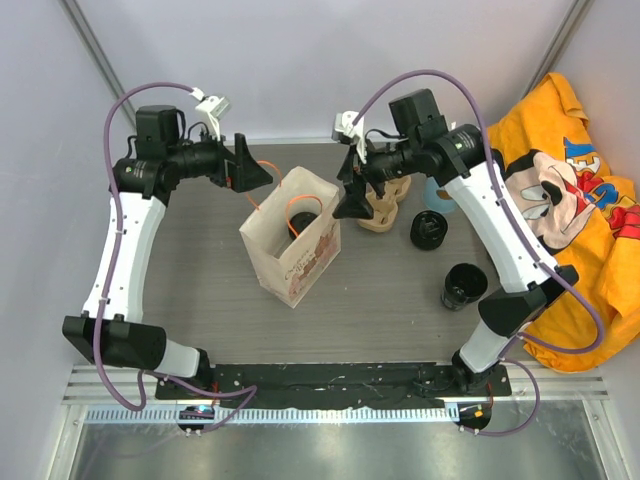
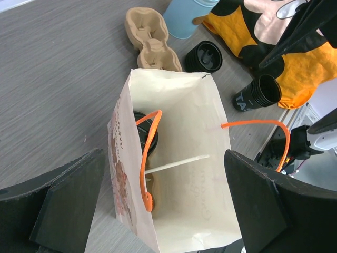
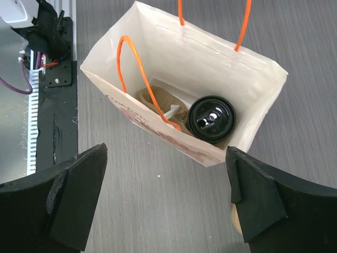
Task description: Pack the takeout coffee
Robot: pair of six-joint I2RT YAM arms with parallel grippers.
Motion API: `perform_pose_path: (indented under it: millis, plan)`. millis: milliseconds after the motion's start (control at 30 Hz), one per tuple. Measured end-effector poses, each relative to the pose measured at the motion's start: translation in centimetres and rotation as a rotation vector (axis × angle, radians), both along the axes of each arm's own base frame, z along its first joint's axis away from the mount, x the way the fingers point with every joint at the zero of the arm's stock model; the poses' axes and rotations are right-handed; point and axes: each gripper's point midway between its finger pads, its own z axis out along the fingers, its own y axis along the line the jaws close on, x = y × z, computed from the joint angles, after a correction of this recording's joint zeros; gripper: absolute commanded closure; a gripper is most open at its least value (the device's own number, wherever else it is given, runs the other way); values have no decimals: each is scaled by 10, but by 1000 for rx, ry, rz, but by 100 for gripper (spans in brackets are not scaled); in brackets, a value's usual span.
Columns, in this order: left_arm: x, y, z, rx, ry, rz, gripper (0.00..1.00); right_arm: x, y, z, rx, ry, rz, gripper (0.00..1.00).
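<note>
Item: takeout coffee [image 3: 211,119], a round black cup standing inside the paper bag [image 1: 300,265] in the middle of the table [image 1: 200,300], seated in a cardboard carrier [image 3: 150,99] at the bag's bottom. Left claw [image 1: 252,168] and right claw [image 1: 356,188]: both spread wide, empty, hovering either side of the bag's mouth. Step: packing looks essentially done. The next move likely calls for closing both claws on the orange handles [image 3: 131,63].
</note>
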Motion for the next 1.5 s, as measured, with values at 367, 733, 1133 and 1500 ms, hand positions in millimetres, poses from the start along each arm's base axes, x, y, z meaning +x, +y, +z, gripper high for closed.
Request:
perform_pose_path:
  millis: [367,733,1133,1500]
  plan:
    - [4,-3,-4,8,4,-4,13,20,26,-9,76,39,15,10]
    - [5,-2,-5,25,-13,-4,38,22,43,-22,77,80,41,45]
    - [6,-1,-6,33,-22,-4,67,15,43,-22,75,80,76,91]
    - [17,-16,-14,45,-4,-47,70,0,41,-23,68,107,121,94]
